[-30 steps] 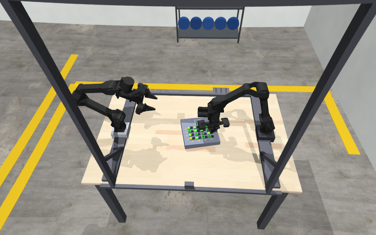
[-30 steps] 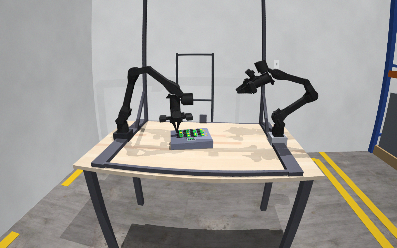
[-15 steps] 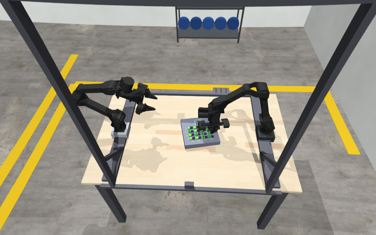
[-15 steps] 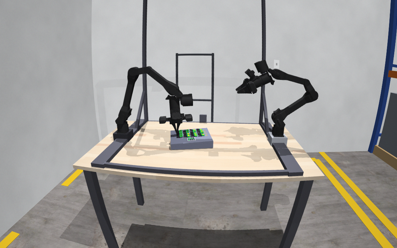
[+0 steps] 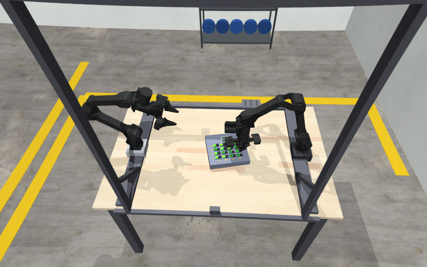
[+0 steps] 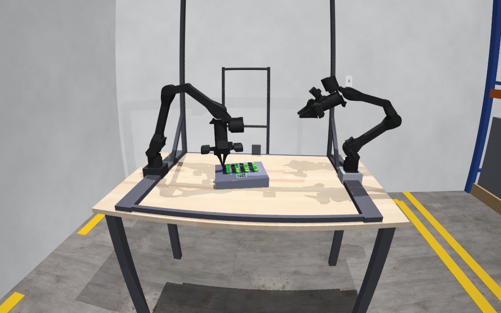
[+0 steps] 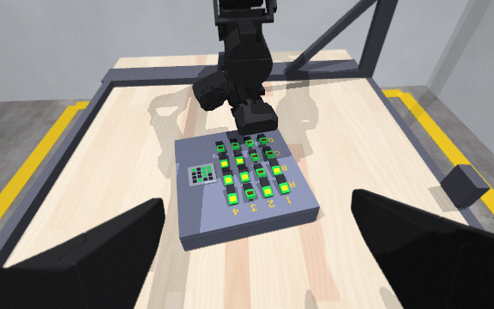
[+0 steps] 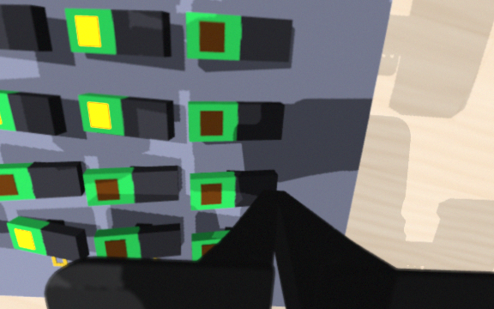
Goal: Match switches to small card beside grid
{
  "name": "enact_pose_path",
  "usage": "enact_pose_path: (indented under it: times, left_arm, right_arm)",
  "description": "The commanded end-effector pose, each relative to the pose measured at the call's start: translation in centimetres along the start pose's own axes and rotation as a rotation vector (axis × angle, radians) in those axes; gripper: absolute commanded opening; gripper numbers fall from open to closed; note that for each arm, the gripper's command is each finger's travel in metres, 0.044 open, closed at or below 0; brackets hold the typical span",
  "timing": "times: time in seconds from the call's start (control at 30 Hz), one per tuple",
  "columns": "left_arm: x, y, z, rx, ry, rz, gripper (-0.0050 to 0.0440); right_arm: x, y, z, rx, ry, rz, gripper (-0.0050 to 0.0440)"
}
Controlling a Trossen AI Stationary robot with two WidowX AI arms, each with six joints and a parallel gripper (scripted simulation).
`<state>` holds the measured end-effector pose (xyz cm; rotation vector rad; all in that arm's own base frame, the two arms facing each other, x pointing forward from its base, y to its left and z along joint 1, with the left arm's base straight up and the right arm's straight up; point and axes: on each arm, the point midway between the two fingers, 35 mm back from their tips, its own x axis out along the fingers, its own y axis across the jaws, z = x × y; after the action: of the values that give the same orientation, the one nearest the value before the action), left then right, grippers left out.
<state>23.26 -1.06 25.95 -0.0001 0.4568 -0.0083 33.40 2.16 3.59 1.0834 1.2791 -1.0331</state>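
The grey switch box (image 5: 229,165) (image 6: 240,183) (image 7: 191,225) (image 8: 333,77) carries a grid of green and black rocker switches. The card (image 5: 222,139) (image 6: 241,175) (image 7: 201,174) lies beside column 4. In the left wrist view, the lamps of A1, A2, A4, B1, B3, B4, C3 and C4 are lit; A3, B2, C1, C2 and all of row D are dark. My right gripper (image 6: 222,166) (image 8: 272,201) is shut and empty, its tips at the black half of switch D2 (image 7: 250,142) (image 8: 213,192). My left gripper (image 5: 176,117) (image 6: 298,114) is open and empty, away from the box.
The wooden table (image 5: 175,192) (image 6: 302,206) is framed by dark rails and tall posts. A small dark block (image 5: 214,210) (image 6: 256,149) (image 7: 465,186) sits on one rail. The right arm reaches over the box from its D side.
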Motion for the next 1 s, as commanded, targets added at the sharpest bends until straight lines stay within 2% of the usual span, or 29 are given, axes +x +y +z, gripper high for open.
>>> enact_pose_path:
  times: [0.0, 0.17, 0.4, 0.6, 0.83, 0.97]
  left_arm:
    - [-0.3, 0.1, 0.5, -0.002, -0.015, 0.006, 0.0400]
    - [-0.3, 0.1, 0.5, -0.002, -0.015, 0.006, 0.0400]
    - [-0.3, 0.1, 0.5, -0.002, -0.015, 0.006, 0.0400]
    - [-0.3, 0.1, 0.5, -0.002, -0.015, 0.006, 0.0400]
    - [-0.3, 0.1, 0.5, -0.002, -0.015, 0.006, 0.0400]
    - [-0.3, 0.1, 0.5, -0.002, -0.015, 0.006, 0.0400]
  right_arm:
    - [-2.1, 1.1, 0.2, 0.002, -0.016, 0.056, -0.0050]
    - [-1.6, 1.2, 0.5, 0.000, -0.012, 0.030, -0.0050]
    - [-4.4, 2.8, 2.3, 0.000, -0.011, 0.032, -0.0050]
    - [-5.6, 3.4, 3.0, 0.000, -0.011, 0.032, -0.0050]
    - [-5.7, 3.5, 3.0, -0.001, -0.010, 0.032, -0.0050]
    - [-4.2, 3.0, 2.9, 0.000, -0.007, 0.014, -0.0050]
